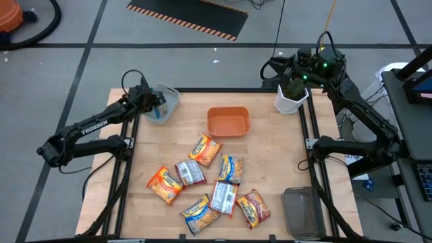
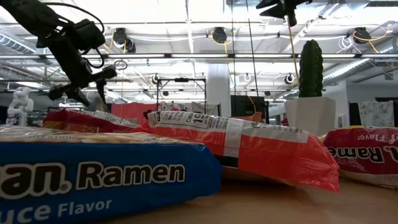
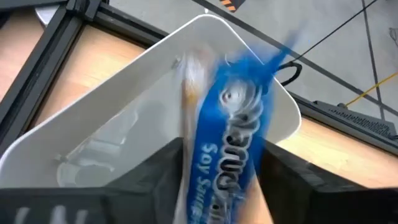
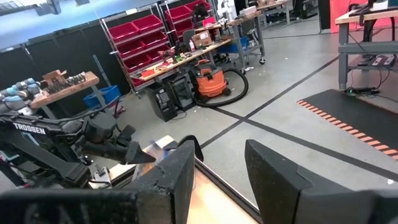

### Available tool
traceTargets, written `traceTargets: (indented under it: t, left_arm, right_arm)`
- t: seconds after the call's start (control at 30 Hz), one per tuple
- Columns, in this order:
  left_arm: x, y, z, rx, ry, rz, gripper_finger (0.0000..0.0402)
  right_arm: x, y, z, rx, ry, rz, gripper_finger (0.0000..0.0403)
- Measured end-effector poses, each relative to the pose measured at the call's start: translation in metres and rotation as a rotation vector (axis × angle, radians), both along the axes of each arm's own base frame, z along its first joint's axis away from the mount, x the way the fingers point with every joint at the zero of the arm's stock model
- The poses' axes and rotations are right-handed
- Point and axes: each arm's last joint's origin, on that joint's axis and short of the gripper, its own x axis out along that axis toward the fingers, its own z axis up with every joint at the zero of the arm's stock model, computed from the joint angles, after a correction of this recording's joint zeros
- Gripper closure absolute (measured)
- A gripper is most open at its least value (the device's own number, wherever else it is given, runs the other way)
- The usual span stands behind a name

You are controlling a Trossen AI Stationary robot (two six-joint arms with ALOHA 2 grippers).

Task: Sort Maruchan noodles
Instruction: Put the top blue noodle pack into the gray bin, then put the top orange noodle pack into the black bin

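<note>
My left gripper (image 1: 156, 106) hangs over the clear bin (image 1: 169, 94) at the table's far left corner, opening to let go of a blue-white noodle packet (image 3: 230, 124). Several more packets lie flat mid-table: orange ones (image 1: 206, 150) (image 1: 165, 184), yellow-blue ones (image 1: 231, 169) (image 1: 200, 213), silver-red ones (image 1: 190, 172) (image 1: 223, 197) and a red one (image 1: 253, 208). My right gripper (image 4: 221, 162) is open and empty, raised by the far right corner (image 1: 280, 67). My left gripper is letting go of the blue-white packet, the printed face toward the wrist camera. The packet is being let go into the clear bin (image 3: 124, 112). Its free end (image 3: 273, 56) sticks out past the fingertips and is blurred.
An orange bin (image 1: 228, 121) stands at the far middle, and a grey bin (image 1: 300, 210) at the near right corner. A white pot with a cactus (image 1: 291, 94) sits at the far right corner, under my right arm. Black frame rails edge the table.
</note>
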Motion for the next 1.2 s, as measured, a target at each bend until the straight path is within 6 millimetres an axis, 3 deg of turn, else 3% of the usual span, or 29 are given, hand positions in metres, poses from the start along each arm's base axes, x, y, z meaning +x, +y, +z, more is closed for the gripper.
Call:
traceTargets:
  t: [0.13, 0.27, 0.7, 0.9, 1.2]
  left_arm:
    - [0.001, 0.0, 0.0, 0.003, 0.001, -0.02, 0.015]
    - [0.005, 0.001, 0.006, 0.057, 0.025, -0.103, 0.0127]
    - [0.013, 0.011, 0.059, 0.209, 0.025, -0.199, 0.0124]
    - [0.019, 0.005, 0.063, 0.172, -0.034, -0.305, 0.0124]
    - [0.041, -0.021, 0.075, 0.178, -0.014, -0.484, 0.0124]
  right_arm:
    - [0.003, -0.003, 0.003, -0.025, -0.03, 0.0, 0.0264]
    - [0.004, -0.004, 0.002, -0.015, -0.031, 0.003, 0.0264]
    - [0.004, -0.001, -0.007, 0.074, 0.022, 0.077, 0.0264]
    - [0.003, 0.0, -0.016, 0.146, 0.08, 0.079, 0.0264]
    - [0.001, 0.006, -0.03, 0.228, 0.2, 0.167, 0.0264]
